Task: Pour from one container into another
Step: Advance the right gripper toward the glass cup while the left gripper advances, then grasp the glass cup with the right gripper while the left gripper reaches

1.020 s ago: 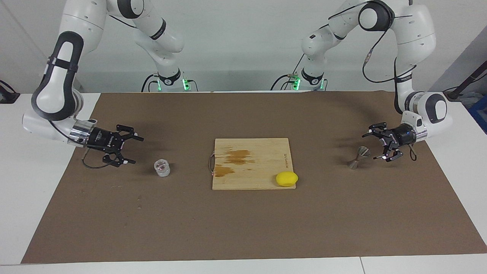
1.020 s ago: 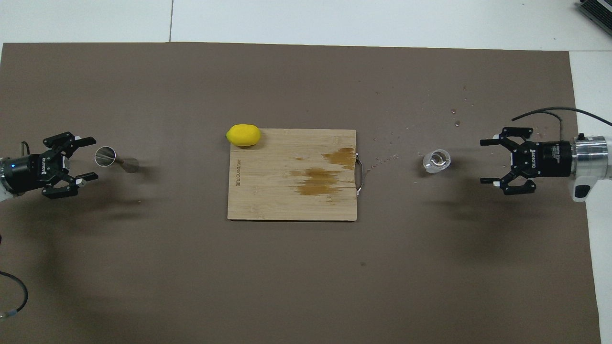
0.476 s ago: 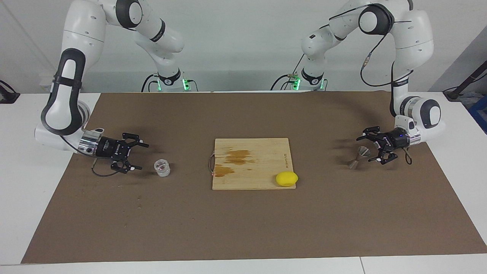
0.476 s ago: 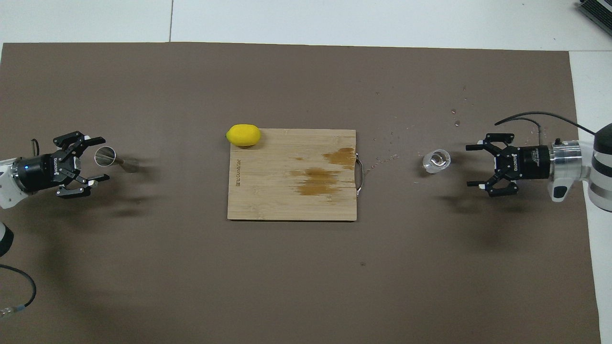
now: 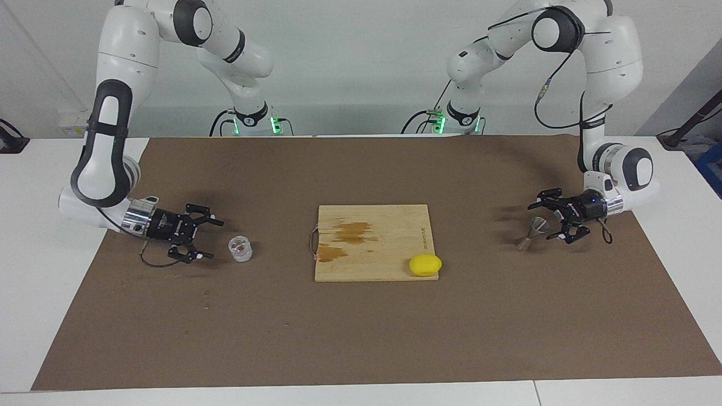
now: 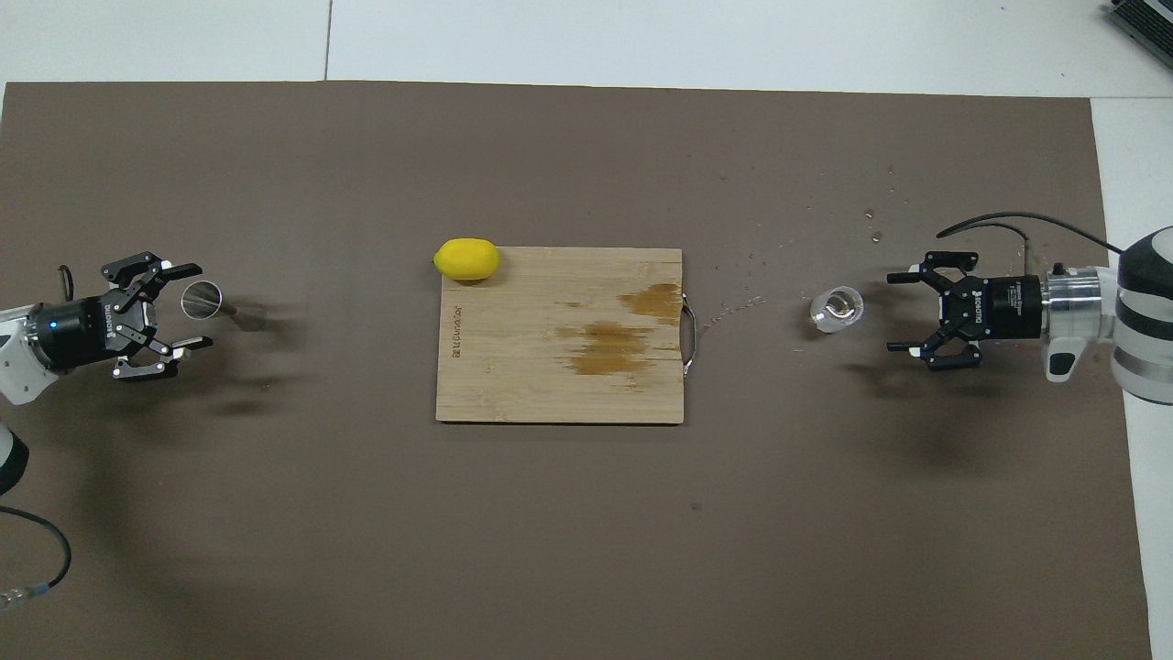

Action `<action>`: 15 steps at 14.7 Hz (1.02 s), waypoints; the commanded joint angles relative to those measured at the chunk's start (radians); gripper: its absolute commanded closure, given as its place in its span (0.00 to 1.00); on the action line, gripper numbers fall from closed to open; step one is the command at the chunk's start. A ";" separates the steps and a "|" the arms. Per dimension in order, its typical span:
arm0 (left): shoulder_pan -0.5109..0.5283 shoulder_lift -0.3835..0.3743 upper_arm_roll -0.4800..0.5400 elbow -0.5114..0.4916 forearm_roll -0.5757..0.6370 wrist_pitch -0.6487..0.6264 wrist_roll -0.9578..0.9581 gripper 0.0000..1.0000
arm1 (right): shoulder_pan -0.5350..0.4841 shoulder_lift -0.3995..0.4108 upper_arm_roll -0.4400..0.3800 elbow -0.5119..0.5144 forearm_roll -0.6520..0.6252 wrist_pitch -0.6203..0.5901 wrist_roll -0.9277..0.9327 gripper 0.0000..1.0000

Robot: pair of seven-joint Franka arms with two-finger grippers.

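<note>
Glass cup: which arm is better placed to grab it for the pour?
Right. The right gripper is open, low and level beside the glass cup, at its own end of the table. The left gripper is open at the metal jigger, with the cutting board between it and the cup.

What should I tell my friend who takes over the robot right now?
Left gripper: open, low beside the metal jigger, not holding it.
Right gripper: open, low beside the glass cup, not holding it.
The jigger stands at the left arm's end of the table, the cup at the right arm's end. Between them lies a cutting board with a lemon on its corner.
Done: nothing grasped or poured yet.
Left: grip both, bring them together, pour cup into jigger.
</note>
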 commanded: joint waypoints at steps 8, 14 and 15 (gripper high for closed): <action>-0.007 0.028 0.008 0.011 -0.020 -0.021 0.050 0.00 | 0.043 0.032 0.005 0.034 0.034 0.067 -0.103 0.00; -0.011 0.028 0.008 0.011 -0.022 -0.041 0.050 0.00 | 0.054 0.033 0.005 0.011 0.076 0.090 -0.078 0.00; -0.013 0.028 0.008 0.009 -0.022 -0.041 0.050 0.00 | 0.056 0.041 0.005 0.009 0.080 0.090 -0.080 0.00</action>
